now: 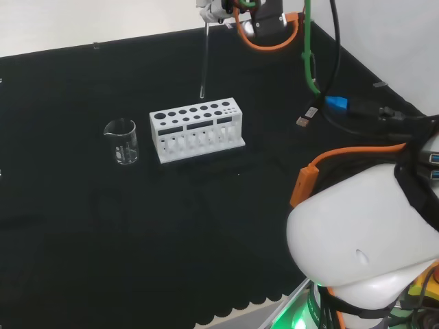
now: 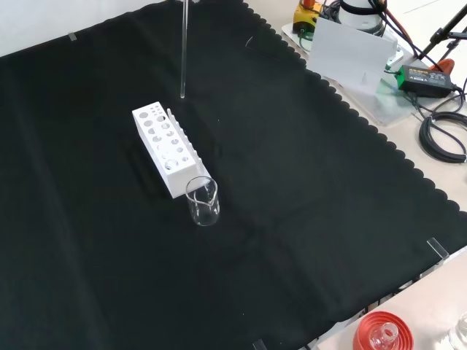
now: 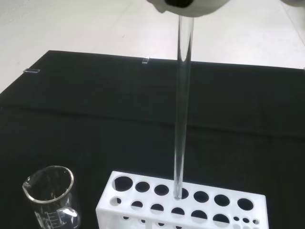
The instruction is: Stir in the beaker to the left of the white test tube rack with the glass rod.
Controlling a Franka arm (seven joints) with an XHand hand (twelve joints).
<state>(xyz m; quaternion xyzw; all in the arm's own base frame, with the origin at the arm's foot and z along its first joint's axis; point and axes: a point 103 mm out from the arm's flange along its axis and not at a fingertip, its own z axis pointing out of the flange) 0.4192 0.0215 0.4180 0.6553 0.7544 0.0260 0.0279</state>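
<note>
A clear glass rod (image 1: 204, 58) hangs upright from the hand (image 1: 212, 8) at the head view's top edge, pinched at its upper end. Its lower tip hovers above and behind the white test tube rack (image 1: 197, 128), well clear of it. An empty-looking clear beaker (image 1: 122, 141) stands just left of the rack in the head view. In the front view the rod (image 2: 184, 47) hangs beyond the rack (image 2: 164, 148), and the beaker (image 2: 203, 201) stands at the rack's near end. In the wrist view the hand (image 3: 188, 5) grips the rod (image 3: 183, 95) over the rack (image 3: 181, 202), with the beaker (image 3: 51, 198) alongside.
The arm's white link (image 1: 363, 226) and orange and black cables (image 1: 329, 103) take up the head view's right. A red ribbed stand (image 2: 379, 334) with a flask sits off the cloth's scalloped edge in the front view. Black cloth (image 2: 306, 182) lies open around the rack.
</note>
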